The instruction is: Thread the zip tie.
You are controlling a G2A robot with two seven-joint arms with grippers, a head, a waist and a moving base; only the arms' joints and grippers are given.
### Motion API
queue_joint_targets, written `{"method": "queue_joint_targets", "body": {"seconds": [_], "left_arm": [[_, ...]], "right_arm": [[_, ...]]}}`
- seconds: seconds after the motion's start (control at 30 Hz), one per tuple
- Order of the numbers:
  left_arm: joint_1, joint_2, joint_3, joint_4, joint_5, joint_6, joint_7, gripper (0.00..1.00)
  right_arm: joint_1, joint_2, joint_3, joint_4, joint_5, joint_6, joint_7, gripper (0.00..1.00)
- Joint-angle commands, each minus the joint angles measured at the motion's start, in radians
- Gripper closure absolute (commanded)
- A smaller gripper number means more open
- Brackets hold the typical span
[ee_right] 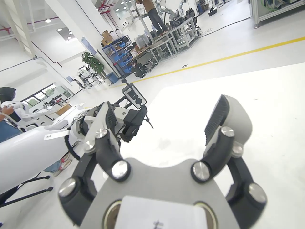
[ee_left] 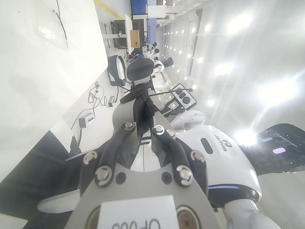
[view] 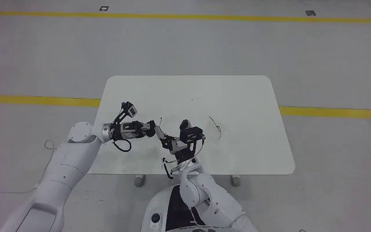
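Definitely a robotics lab inside a big industrial hall. Pale polished floor (view: 58,52) with yellow lines (view: 174,16) running across it, shelving (ee_right: 116,53) full of blue bins, workbenches (ee_right: 164,41) carrying robot arms (ee_right: 171,10), an aluminium-frame rig (ee_right: 269,1) stuffed with cabling, more white robots (ee_right: 84,79) beside a potted plant (ee_right: 94,61), and rows of round ceiling lights (ee_left: 199,60).

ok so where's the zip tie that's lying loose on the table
In the top view the loose zip tie lies on the white table, to the right of the open right tool and apart from it.
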Motion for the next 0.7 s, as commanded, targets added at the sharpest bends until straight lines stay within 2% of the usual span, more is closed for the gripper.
{"method": "queue_joint_targets", "body": {"seconds": [0.0, 0.1, 0.27, 0.4, 0.43, 0.47, 0.67], "left_arm": [[0.008, 0.000, 0.000, -0.024, 0.000, 0.020, 0.036, 1.00], [0.022, 0.004, -0.019, -0.040, -0.042, 0.063, 0.037, 1.00], [0.033, 0.014, -0.056, -0.027, -0.096, 0.145, 0.032, 1.00], [0.042, 0.017, -0.068, -0.019, -0.153, 0.234, 0.019, 1.00], [0.043, 0.017, -0.071, -0.018, -0.158, 0.248, 0.025, 1.00], [0.040, 0.018, -0.076, -0.030, -0.149, 0.229, 0.030, 1.00], [0.040, 0.018, -0.076, -0.030, -0.149, 0.229, 0.030, 1.00]], "right_arm": [[0.000, 0.000, 0.000, 0.000, 0.000, 0.000, 0.000, 0.00], [-0.003, 0.008, 0.001, -0.002, -0.112, 0.017, -0.041, 0.00], [-0.020, 0.027, 0.004, -0.012, -0.294, 0.015, -0.091, 0.00], [-0.014, 0.038, 0.000, -0.001, -0.473, 0.070, -0.105, 0.00], [-0.007, 0.039, -0.009, 0.007, -0.473, 0.081, -0.111, 0.00], [0.004, 0.041, -0.019, 0.019, -0.473, 0.107, -0.115, 0.00], [0.004, 0.041, -0.019, 0.019, -0.473, 0.107, -0.115, 0.00]]}}
